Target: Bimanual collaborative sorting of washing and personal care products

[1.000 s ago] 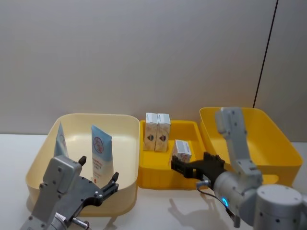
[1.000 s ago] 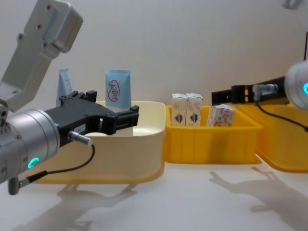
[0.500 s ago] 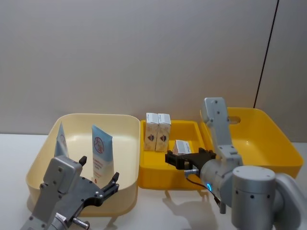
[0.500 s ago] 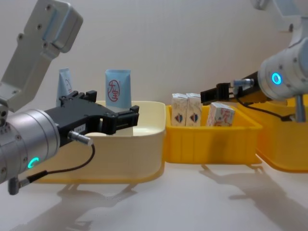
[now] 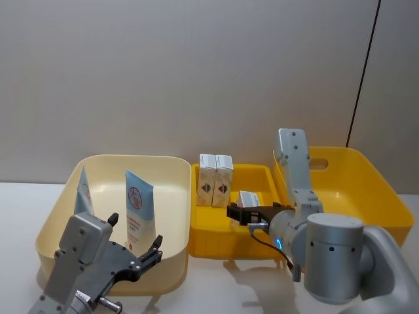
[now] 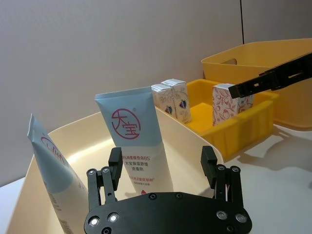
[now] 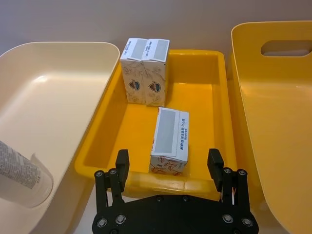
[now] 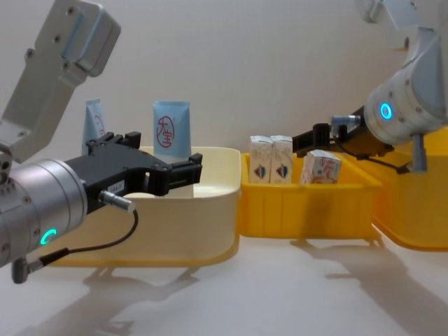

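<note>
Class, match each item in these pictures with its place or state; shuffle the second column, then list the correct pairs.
1 squeeze tubes
2 pair of cartons
3 lone carton
4 right end effector

A open, over the small yellow bin
B tilted, near the small yellow bin's front
C upright in the cream bin
D side by side at the small yellow bin's back

Pairs: 1-C, 2-D, 3-B, 4-A

The left end effector sits open before the cream bin.

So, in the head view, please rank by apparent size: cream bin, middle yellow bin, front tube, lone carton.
1. cream bin
2. middle yellow bin
3. front tube
4. lone carton
</note>
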Tool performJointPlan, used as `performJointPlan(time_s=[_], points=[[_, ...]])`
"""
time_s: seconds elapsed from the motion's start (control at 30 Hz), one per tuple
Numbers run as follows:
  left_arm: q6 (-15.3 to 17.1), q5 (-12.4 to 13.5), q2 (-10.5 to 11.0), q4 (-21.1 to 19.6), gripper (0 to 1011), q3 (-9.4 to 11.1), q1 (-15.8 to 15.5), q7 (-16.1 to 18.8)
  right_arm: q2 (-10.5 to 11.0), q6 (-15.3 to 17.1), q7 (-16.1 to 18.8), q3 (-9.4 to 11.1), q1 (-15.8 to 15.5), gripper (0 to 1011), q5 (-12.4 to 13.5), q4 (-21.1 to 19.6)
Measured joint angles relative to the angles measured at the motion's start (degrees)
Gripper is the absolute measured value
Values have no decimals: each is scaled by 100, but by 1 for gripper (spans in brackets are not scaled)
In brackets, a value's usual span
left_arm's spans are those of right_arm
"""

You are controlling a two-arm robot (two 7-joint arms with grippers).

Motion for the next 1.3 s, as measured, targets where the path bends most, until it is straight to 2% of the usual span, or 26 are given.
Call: performJointPlan(time_s=[0.33, 0.6, 0.9, 1.3], points=[[0, 0, 0, 0, 1003, 0, 0, 0, -266, -16, -143, 241, 221, 1001, 59, 404], [0, 0, 0, 0, 1003, 0, 0, 0, -390, -83, -183, 343, 372, 1001, 71, 692], [0, 0, 0, 0, 1003, 0, 0, 0, -462, -166, -185, 384, 513, 1001, 50, 948], [0, 0, 0, 0, 1003, 0, 0, 0, -499, -212, -174, 401, 588, 1001, 14, 1097]])
